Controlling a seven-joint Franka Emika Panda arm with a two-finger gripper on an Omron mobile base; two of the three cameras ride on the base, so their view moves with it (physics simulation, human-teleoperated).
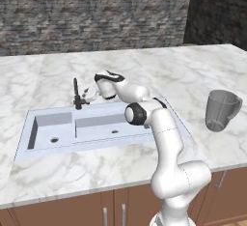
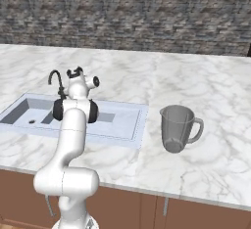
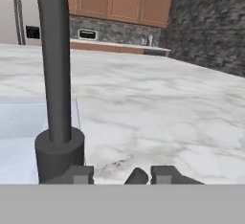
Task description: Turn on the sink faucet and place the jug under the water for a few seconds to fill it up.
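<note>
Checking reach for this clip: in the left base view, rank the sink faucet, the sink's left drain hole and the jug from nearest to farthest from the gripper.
1. The sink faucet, right beside the gripper, at the sink's back edge.
2. The left drain hole, lower left in the sink.
3. The jug, far right on the counter.

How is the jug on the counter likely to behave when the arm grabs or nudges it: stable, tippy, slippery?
The jug stands upright on the marble counter and looks empty, so it is probably light and would slide if nudged. It looks narrower at the base than at the rim, so a high push may tip it. Its smooth translucent wall looks slippery; the side handle seems the safer grip.
</note>
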